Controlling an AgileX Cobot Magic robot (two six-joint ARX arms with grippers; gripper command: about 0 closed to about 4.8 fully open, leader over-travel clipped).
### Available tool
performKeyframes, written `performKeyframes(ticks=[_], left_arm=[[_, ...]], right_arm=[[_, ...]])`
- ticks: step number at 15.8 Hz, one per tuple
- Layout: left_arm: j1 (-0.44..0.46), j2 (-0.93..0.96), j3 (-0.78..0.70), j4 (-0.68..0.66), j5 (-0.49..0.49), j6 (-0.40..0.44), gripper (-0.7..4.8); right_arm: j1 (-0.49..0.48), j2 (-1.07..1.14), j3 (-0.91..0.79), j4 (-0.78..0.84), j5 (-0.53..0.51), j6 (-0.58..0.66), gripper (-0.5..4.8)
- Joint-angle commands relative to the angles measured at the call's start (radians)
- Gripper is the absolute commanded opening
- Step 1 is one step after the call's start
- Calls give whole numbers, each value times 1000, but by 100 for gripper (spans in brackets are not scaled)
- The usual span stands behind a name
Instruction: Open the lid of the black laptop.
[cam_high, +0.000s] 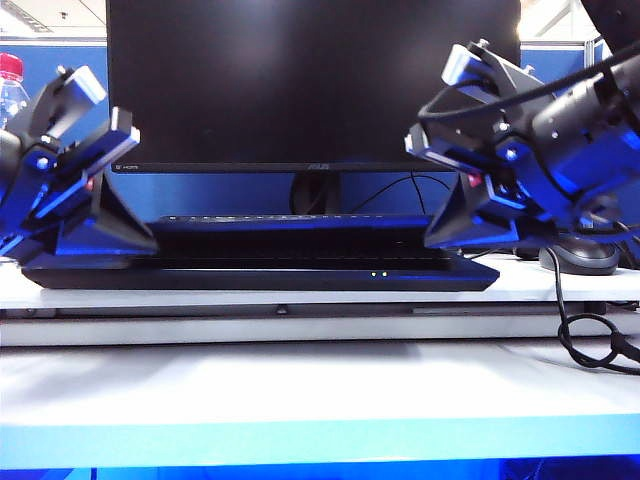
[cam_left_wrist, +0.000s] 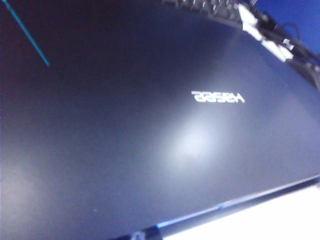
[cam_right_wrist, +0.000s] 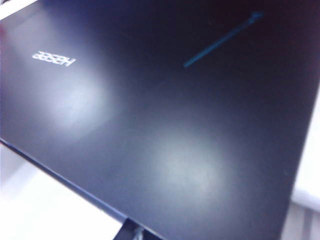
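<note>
**Two robot arms flank a partly open black laptop, lid already partly raised**

A slim black laptop (cam_high: 260, 272) lies flat on a white tabletop (cam_high: 300, 400), near the middle, its angled front edge facing the viewer with two tiny indicator lights showing. Its lid (cam_high: 300, 240) is partly open: from the front a dark gap shows between the base and the lid's front edge. Both wrist cameras look down onto the lid's outer face, a smooth dark panel with a bluish sheen and a small pale logo. No screen or laptop keys are in sight. By my reading, though, the opening itself is already under way.

Behind the laptop stands a larger dark monitor (cam_high: 310, 80), and a strip of separate keyboard (cam_high: 290, 217) peeks out between them. A mouse (cam_high: 580, 258) sits at the far right, with a cable trailing off the tabletop edge. A bottle with a red cap (cam_high: 10, 85) stands at the far left.

The left gripper (cam_high: 120, 232) is lowered at the left end of the laptop, and the right gripper (cam_high: 455, 228) at the right end; each looks to be at or just above the lid. Neither wrist camera shows its own fingers, and the front view shows only dark wedge shapes, so I cannot tell how far either pair is spread, or whether they grip or merely touch the lid.
</note>
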Motion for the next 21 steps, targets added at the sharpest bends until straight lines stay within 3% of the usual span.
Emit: performKeyframes(ticks=[1,12,21], left_arm=[[2,-4,14,67,-6,5,24],[2,-4,140,19,-6,66,24],[7,-3,254,-53,-41,130,24]], right_arm=[[-4,-7,39,78,21,-13,-1],[-40,-8,92,71,26,-19,-1],[-93,-7,208,26,16,-117,-1]])
